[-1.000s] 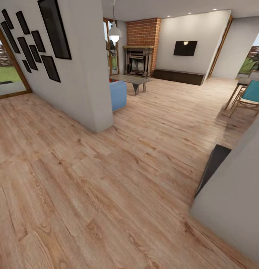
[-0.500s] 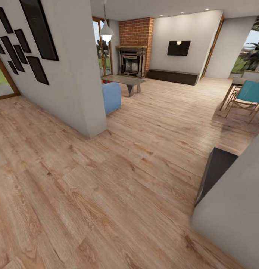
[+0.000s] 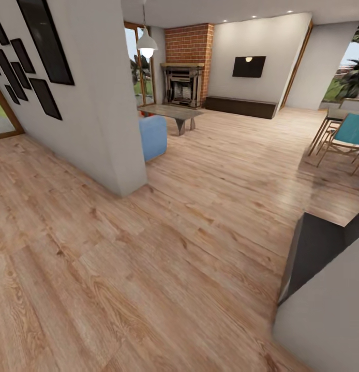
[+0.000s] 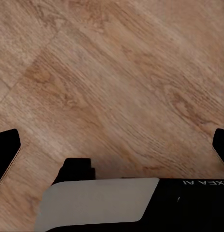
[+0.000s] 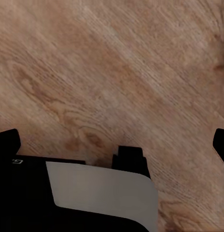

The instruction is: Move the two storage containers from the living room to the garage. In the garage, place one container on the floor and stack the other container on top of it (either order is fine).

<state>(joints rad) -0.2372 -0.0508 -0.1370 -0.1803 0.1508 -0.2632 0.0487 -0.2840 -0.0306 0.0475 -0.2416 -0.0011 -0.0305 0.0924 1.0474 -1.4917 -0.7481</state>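
I am in the living room, over its light wood plank floor [image 3: 164,248]. The brick fireplace [image 3: 183,85] and the blue sofa [image 3: 152,135] lie ahead. The storage containers are out of view, apart from a tiny orange-red sliver [image 3: 144,110] behind the sofa, too small to identify. The garage is out of view. My left gripper [image 4: 114,152] hangs open over bare planks, its dark fingertips [image 4: 7,159] far apart with nothing between them. Over the same kind of planks, my right gripper [image 5: 114,145] is open and empty as well.
A white partition wall [image 3: 91,103] with black frames juts in on the left. A grey wall corner [image 3: 329,305] with a dark panel [image 3: 311,248] is close at the right. A coffee table [image 3: 174,111] stands past the sofa, and a teal chair [image 3: 353,132] at the far right.
The whole picture has shifted: the camera has moved forward and turned slightly, so the partition wall sits further left and the near right corner lower. Nothing in the room itself moved.
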